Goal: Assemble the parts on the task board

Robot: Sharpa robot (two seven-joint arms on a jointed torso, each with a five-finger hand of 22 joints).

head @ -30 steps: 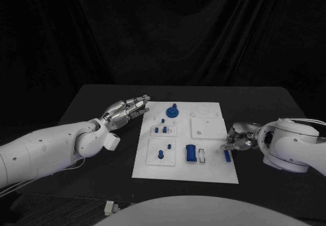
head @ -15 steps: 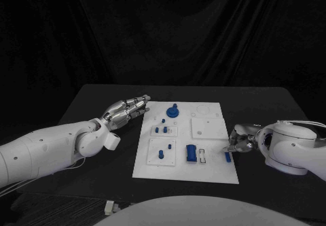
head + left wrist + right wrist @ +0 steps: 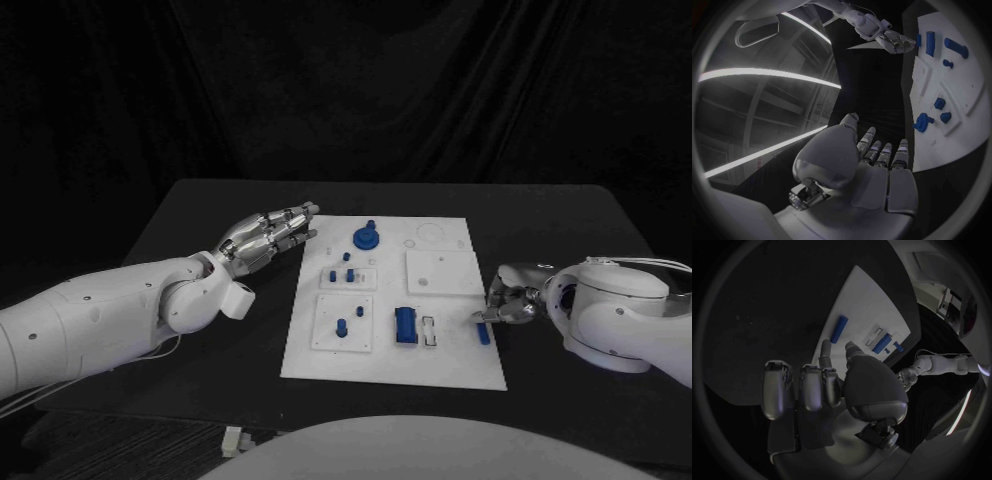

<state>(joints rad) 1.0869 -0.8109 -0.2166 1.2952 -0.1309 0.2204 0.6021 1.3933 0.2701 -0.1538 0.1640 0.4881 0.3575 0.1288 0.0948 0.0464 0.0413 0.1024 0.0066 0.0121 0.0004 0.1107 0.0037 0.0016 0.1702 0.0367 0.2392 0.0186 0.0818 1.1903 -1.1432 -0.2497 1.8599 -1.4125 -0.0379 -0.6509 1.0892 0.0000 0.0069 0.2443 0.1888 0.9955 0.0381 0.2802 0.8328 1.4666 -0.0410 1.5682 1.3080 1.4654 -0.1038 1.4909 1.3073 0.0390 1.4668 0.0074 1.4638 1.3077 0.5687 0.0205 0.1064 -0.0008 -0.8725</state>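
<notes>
Head view shows your right hand [image 3: 508, 300] at the right edge of the task board [image 3: 447, 365], fingers curled down beside a small blue bar [image 3: 483, 333]. Whether it pinches the bar, I cannot tell; in the right wrist view the bar seems apart from the fingers. I judge you are at the pick-up step. Next, close on the bar firmly. Your left hand [image 3: 267, 238] hovers open, holding nothing, near the board's far left corner.

Blue parts [image 3: 405, 325] dot the white task board [image 3: 440, 270] (black table [image 3: 216, 210]).
</notes>
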